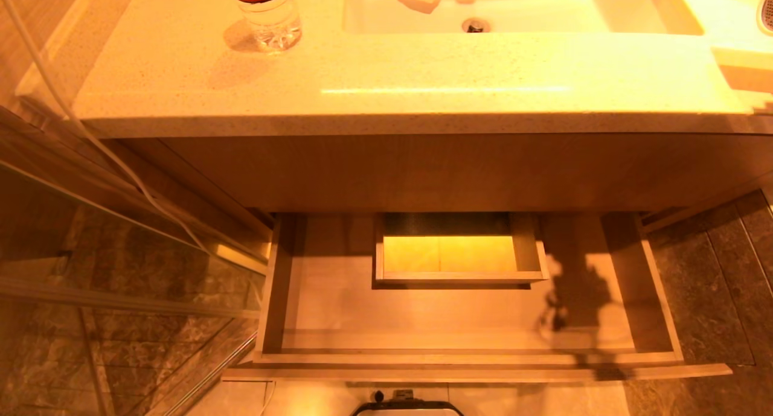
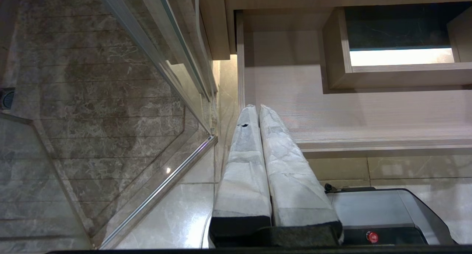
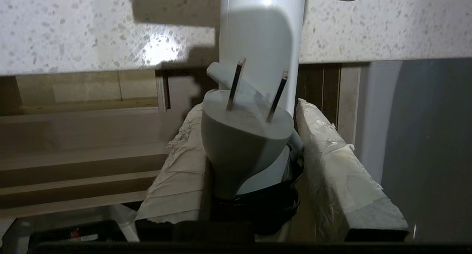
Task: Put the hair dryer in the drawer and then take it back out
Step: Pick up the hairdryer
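The drawer (image 1: 658,307) stands pulled out below the counter, its pale floor bare around a boxed rectangular cut-out (image 1: 459,277). No arm shows in the head view; only a shadow falls on the drawer's right part. In the right wrist view my right gripper (image 3: 249,106) is shut on the white hair dryer (image 3: 261,44), with the pale grey plug (image 3: 239,143) and dark cord loops lying between the padded fingers (image 3: 332,154). The dryer hangs in front of the speckled counter edge, with the drawer (image 3: 73,158) off to one side. My left gripper (image 2: 258,107) is shut and empty, parked beside the drawer's front left corner (image 2: 368,114).
A water bottle (image 1: 269,11) stands on the countertop (image 1: 423,78) next to the sink (image 1: 513,5). A glass shower panel (image 1: 121,271) and a white cable (image 1: 90,138) run along the left. My base (image 1: 404,404) sits just before the drawer front.
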{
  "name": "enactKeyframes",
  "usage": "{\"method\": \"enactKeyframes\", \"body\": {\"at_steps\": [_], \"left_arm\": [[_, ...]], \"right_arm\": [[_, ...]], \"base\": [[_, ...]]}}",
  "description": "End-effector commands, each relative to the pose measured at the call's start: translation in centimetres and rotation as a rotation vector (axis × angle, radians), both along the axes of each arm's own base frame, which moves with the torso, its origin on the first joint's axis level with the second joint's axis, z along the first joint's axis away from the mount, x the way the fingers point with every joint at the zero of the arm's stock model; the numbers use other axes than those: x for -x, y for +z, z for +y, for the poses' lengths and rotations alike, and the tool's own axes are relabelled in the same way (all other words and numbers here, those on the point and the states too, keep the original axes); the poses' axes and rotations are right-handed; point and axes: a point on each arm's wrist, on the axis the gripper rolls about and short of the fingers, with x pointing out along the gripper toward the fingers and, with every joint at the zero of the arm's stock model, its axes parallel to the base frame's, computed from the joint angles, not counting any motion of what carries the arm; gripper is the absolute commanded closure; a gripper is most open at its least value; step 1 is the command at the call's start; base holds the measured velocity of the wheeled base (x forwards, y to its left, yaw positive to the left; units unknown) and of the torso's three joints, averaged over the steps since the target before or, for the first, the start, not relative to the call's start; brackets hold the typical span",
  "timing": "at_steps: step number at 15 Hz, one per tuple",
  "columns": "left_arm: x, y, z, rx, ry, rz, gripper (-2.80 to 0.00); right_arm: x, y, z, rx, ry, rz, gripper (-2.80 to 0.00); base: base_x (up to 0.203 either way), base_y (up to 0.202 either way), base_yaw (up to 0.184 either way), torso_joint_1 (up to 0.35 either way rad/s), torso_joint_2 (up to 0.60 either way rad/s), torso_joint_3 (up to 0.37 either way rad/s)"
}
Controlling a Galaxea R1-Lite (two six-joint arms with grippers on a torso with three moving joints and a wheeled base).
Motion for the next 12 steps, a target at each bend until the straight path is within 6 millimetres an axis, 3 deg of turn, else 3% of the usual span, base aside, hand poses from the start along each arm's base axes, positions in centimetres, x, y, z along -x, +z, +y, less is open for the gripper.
{"method": "enactKeyframes", "body": {"at_steps": [1,12], "left_arm": [[0.0,0.0,0.0,0.000,0.000,0.001,0.00],[0.0,-0.1,0.0,0.000,0.000,0.003,0.00]], "right_arm": [[1.7,0.2,0.9,0.003,0.002,0.000,0.00],[6.1,-0.9,3.0,-0.062,-0.009,0.130,0.00]], "base": [[0.000,0.000,0.000,0.000,0.00,0.000],[0.000,0.000,0.000,0.000,0.00,0.000]]}}
